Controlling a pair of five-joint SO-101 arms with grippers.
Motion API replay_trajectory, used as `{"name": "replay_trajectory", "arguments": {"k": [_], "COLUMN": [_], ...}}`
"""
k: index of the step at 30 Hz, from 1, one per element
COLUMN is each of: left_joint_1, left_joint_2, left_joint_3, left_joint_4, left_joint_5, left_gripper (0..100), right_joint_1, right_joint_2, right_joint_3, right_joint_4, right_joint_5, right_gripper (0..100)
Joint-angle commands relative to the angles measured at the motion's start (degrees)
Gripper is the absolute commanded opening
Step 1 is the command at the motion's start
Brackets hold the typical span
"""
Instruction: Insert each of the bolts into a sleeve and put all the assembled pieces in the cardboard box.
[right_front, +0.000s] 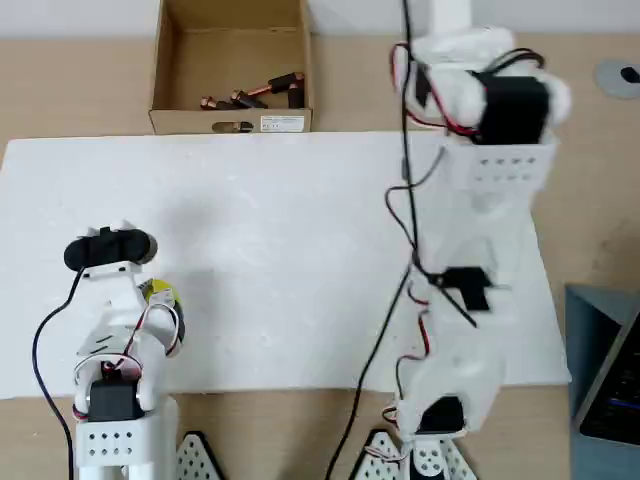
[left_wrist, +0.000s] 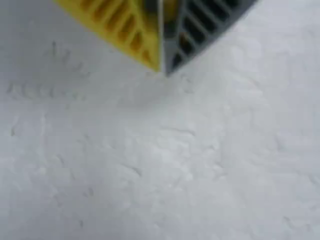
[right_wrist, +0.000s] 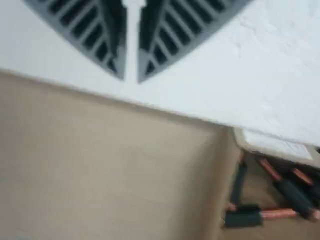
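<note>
In the high view, the open brown cardboard box (right_front: 165, 70) sits at upper centre-left. Copper-coloured bolts in black sleeves (right_front: 255, 95) lie by its near wall. The left pincer (left_wrist: 162, 67), one finger yellow and one grey, is pressed together on nothing over the white foam sheet (right_front: 280, 260) at lower left, well apart from the box. The right pincer (right_wrist: 131, 75), both fingers grey, leaves a thin slit and grips nothing. In its wrist view the boxed pieces lie at lower right, apart from its tips.
</note>
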Motion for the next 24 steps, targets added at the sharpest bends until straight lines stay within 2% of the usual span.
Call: {"name": "replay_trajectory", "arguments": {"k": [1, 12, 24], "left_joint_1": [-0.1, -0.1, -0.1], "left_joint_2": [-0.2, -0.2, -0.2], "left_joint_3": [-0.4, -0.4, -0.4], "left_joint_4": [-0.4, -0.4, -0.4], "left_joint_5": [-0.4, -0.4, -0.4], "left_gripper": [0, 0, 0], "right_joint_1": [3.7, 6.9, 8.1], "right_joint_2": [-13.4, -47.2, -77.3], "right_joint_3": [14.9, 63.4, 111.9], "right_joint_4": [1.2, -0.6, -21.7], "right_joint_5": [0.3, 0.1, 0.3], "right_gripper": [0.9, 0.9, 0.9]}}
